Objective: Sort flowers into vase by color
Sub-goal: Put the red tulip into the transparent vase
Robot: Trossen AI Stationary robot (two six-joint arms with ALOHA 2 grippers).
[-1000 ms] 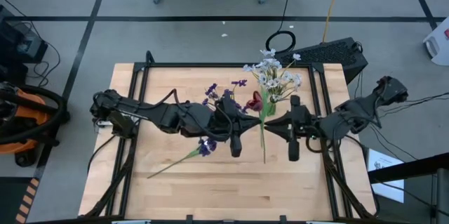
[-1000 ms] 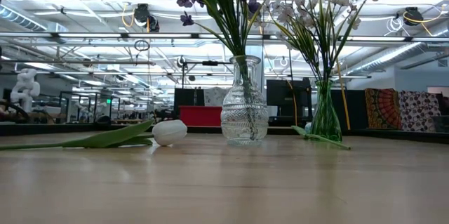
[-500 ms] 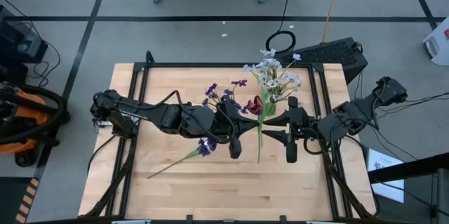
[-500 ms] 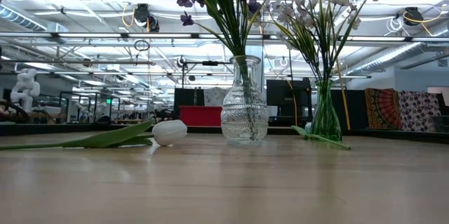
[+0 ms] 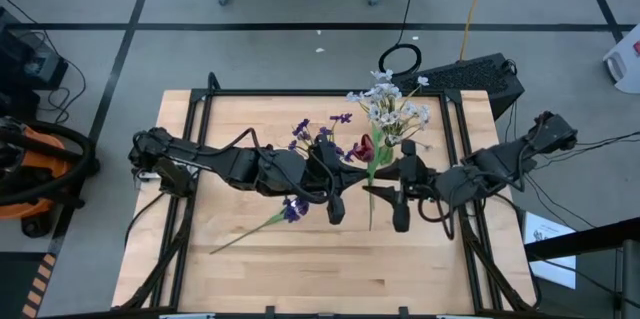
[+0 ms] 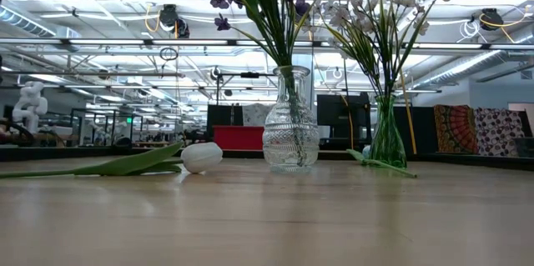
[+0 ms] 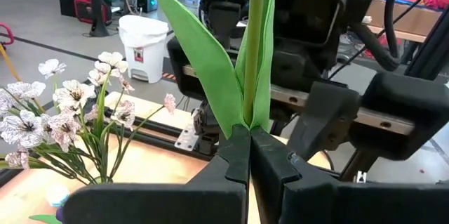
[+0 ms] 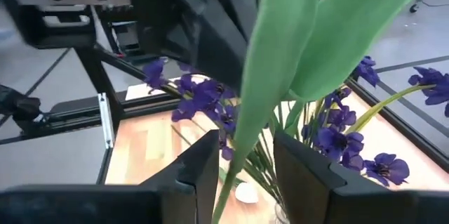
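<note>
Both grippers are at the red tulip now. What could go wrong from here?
The left gripper is shut on the dark red tulip at its stem, while the right gripper stands open around a leaf, so closing may pinch leaf rather than stem. Both arms crowd together by the vase of purple flowers; a bump might tip it.

Both vases' [image 6: 291, 120] flower tops cut off in the low view

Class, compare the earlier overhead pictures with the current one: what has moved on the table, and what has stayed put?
The right gripper has slid left toward the left gripper, closing the gap around the red tulip and its stem. The left gripper stays shut on that stem. Both vases and the purple sprig lying on the table are unchanged.
</note>
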